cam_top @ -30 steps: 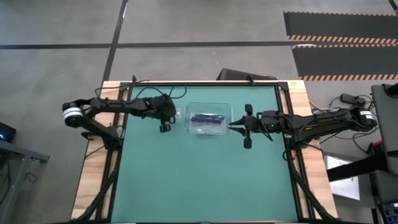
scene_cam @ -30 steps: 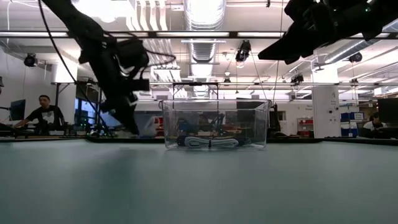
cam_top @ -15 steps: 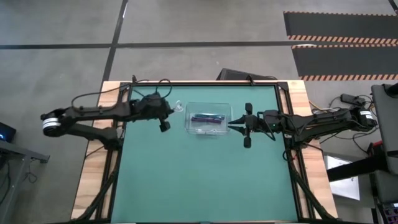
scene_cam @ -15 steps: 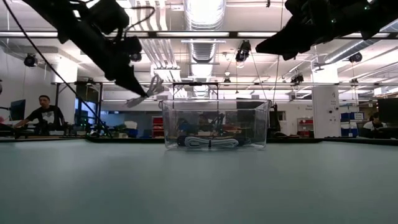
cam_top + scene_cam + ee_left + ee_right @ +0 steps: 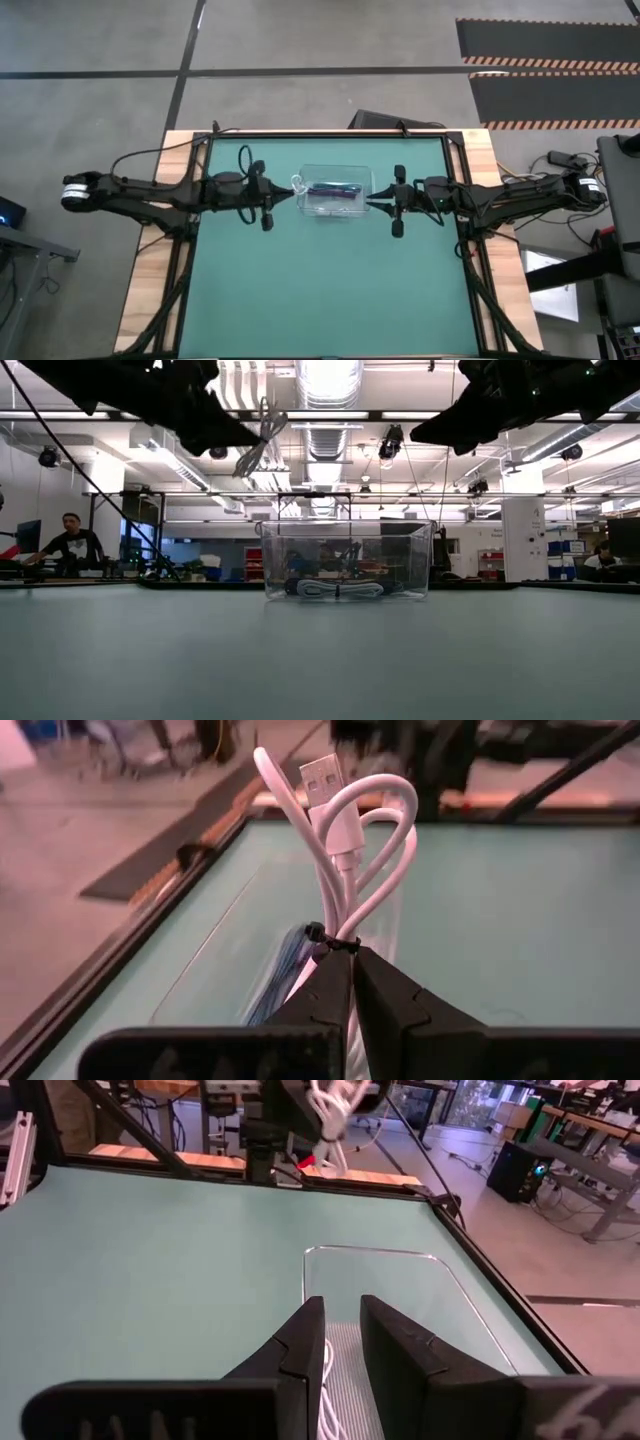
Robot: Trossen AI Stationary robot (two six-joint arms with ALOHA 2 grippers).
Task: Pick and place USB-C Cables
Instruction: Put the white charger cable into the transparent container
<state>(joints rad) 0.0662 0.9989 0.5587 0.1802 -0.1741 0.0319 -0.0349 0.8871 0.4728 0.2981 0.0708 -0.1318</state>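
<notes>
Pinching a white cable [image 5: 345, 860] aloft, left end effector [image 5: 352, 982], right end effector [image 5: 340, 1342] seemingly narrow, no legible writing.

White cable in the air: you have a folded white bundle [image 5: 343, 870] pinched at its black tie by the left gripper [image 5: 352, 988], loops and a silver plug pointing up. From above it [image 5: 297, 185] hangs at the left edge of the clear bin [image 5: 360, 170]; the level view shows it [image 5: 257, 442] well above the rim.
Cables in the bin: a dark bundle [image 5: 332, 189] lies lengthwise; in the level view you see a grey-blue one [image 5: 336, 589] flat on the floor. A white one [image 5: 327, 1385] lies beside them.
</notes>
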